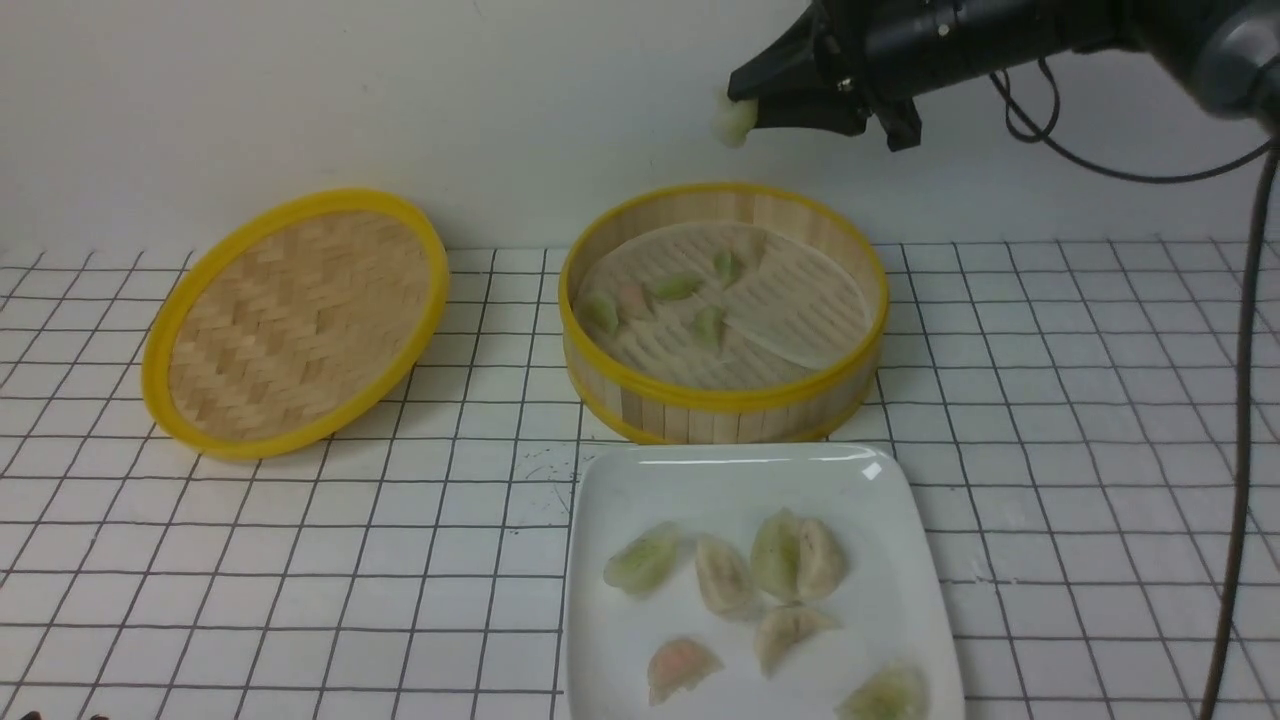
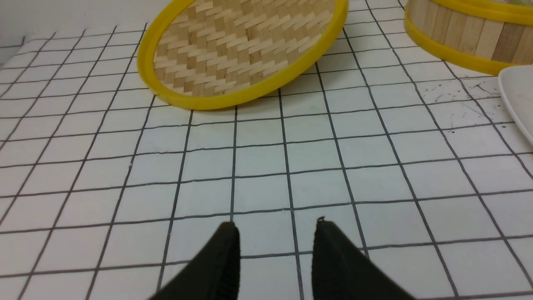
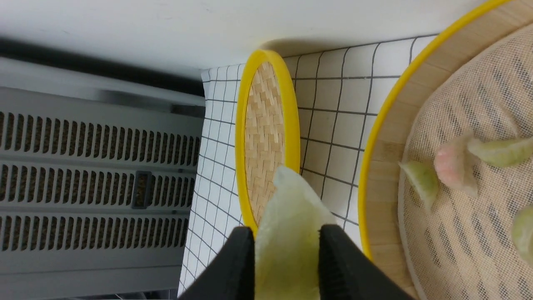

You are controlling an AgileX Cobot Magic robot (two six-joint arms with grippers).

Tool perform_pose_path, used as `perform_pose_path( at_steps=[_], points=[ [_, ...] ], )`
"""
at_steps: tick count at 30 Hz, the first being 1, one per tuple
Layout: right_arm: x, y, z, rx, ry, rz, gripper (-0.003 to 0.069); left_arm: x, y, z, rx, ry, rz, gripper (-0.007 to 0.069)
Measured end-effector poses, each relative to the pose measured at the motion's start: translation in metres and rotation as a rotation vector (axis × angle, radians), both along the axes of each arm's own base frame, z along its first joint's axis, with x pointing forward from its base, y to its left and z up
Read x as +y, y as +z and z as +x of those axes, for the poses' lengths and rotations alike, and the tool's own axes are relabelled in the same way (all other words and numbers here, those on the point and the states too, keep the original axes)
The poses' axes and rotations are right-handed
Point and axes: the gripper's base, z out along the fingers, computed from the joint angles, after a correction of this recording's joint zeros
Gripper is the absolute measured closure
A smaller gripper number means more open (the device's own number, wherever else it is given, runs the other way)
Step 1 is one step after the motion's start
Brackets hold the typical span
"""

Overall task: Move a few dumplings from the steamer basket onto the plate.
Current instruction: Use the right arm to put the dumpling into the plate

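The steamer basket (image 1: 722, 400) stands at the middle back with several pale green dumplings (image 1: 676, 288) and a pinkish one on its whitish liner. My right gripper (image 1: 742, 108) hangs high above the basket, shut on a pale green dumpling (image 3: 287, 233) that sticks out past the fingertips. The basket also shows in the right wrist view (image 3: 385, 133). The white square plate (image 1: 620, 640) lies in front of the basket with several dumplings (image 1: 798, 556) on it. My left gripper (image 2: 275, 227) is open and empty, low over the gridded table.
The flat woven yellow-rimmed lid (image 1: 295, 322) leans tilted at the back left, also in the left wrist view (image 2: 241, 50). A white wall rises behind the table. A black cable (image 1: 1240, 420) hangs at the right. A grey vented unit (image 3: 95, 175) shows beyond the table's edge.
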Motion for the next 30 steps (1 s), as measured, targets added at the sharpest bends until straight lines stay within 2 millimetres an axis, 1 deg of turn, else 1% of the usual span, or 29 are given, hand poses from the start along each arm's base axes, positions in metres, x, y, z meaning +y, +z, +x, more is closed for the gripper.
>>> perform_pose_path(
  at_steps=[3,11,16,21,22,25,30],
  points=[
    [-0.001,-0.003,0.001,-0.009,0.004,-0.006,0.0475,0.000,0.000,0.000,0.000,0.000,0.000,0.0400],
    [-0.006,-0.003,0.003,-0.014,-0.009,-0.005,0.0475,0.000,0.000,0.000,0.000,0.000,0.000,0.0400],
    [-0.004,0.002,0.001,-0.029,-0.005,-0.019,0.0475,0.000,0.000,0.000,0.000,0.000,0.000,0.0400],
    [-0.003,0.016,-0.005,-0.130,0.036,-0.059,0.0475,0.000,0.000,0.000,0.000,0.000,0.000,0.0400],
    [-0.004,0.020,-0.007,-0.181,0.056,-0.080,0.0475,0.000,0.000,0.000,0.000,0.000,0.000,0.0400],
    [-0.007,0.024,-0.008,-0.226,0.069,-0.102,0.0475,0.000,0.000,0.000,0.000,0.000,0.000,0.0400],
    [-0.019,0.036,-0.011,-0.444,0.148,-0.246,0.0475,0.000,0.000,0.000,0.000,0.000,0.000,0.0400]
  ],
)
